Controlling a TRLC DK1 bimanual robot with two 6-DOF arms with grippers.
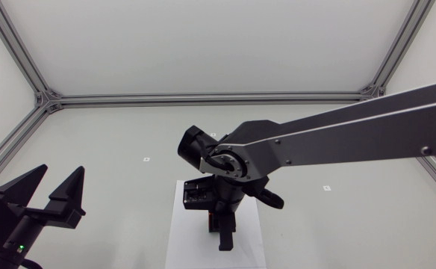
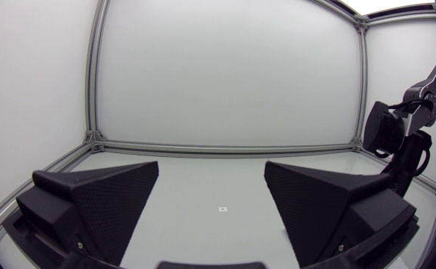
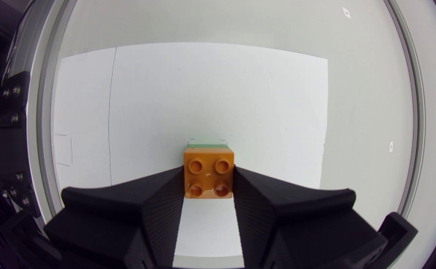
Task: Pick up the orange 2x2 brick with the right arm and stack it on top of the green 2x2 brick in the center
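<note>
**Head view.** The right arm (image 1: 337,134) enters from the right edge and reaches to the middle of the surface (image 1: 113,127). Its tool (image 1: 224,233) points down over a white sheet (image 1: 188,243). What it carries is hidden here by the wrist. The left tool (image 1: 48,188) sits at the near left corner, well apart from the sheet, with its two wedge fingers spread.

**Left wrist view.** The left tool's fingers (image 2: 102,198) stand wide apart with nothing between them. A small white marker (image 2: 222,208) lies on the surface ahead of them. The right arm shows at the far side, bent down toward the surface.

**Right wrist view.** The right tool pinches the orange 2x2 brick (image 3: 208,168). One finger presses each side of the brick, which is held studs-up and level. A thin strip of the green 2x2 brick (image 3: 207,141) shows just beyond the orange brick's far edge, directly beneath it, over the white sheet. Whether the two bricks touch or are seated together cannot be told.
</note>
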